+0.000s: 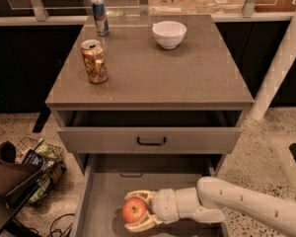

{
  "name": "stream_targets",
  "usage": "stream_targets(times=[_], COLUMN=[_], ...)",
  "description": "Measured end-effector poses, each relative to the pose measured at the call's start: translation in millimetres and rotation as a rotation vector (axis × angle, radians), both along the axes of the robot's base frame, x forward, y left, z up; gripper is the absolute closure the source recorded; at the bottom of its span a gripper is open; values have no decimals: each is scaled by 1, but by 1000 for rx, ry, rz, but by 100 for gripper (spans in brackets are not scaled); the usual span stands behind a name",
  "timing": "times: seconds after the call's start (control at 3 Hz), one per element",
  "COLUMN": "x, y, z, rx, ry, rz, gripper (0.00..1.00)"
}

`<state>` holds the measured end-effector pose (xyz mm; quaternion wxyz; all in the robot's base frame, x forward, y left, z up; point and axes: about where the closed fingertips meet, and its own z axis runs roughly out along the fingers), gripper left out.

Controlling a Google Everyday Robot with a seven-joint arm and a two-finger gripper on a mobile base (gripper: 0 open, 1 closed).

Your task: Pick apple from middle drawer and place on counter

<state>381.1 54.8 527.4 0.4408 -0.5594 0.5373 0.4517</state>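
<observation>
The apple [134, 210], red-orange with yellowish patches, is in the open middle drawer [103, 196] at the bottom of the view, near the drawer's middle. My gripper [131, 211] reaches in from the right on a white arm. Its two pale fingers sit above and below the apple and close on it. The apple looks slightly raised off the drawer floor. The counter [167, 73] is the flat grey-brown top of the cabinet above.
A white bowl [169, 33], a gold can [94, 60] and a blue can [99, 16] stand on the counter. The shallower upper drawer [150, 140] with a dark handle is slightly open above my arm. A wire basket [39, 164] and a dark bag lie on the floor at left. A white post [281, 68] stands at right.
</observation>
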Motion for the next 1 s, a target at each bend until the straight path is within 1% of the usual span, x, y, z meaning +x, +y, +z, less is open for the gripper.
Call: stream_targets(times=[0.33,0.67,1.0], x=[0,-1,-6], y=[-10,-11,-12], z=[63,124,176], rx=[17,-16,-59], ry=[-8,-36,-71], rz=[-6,-27,-65], gripper=[100,100,100])
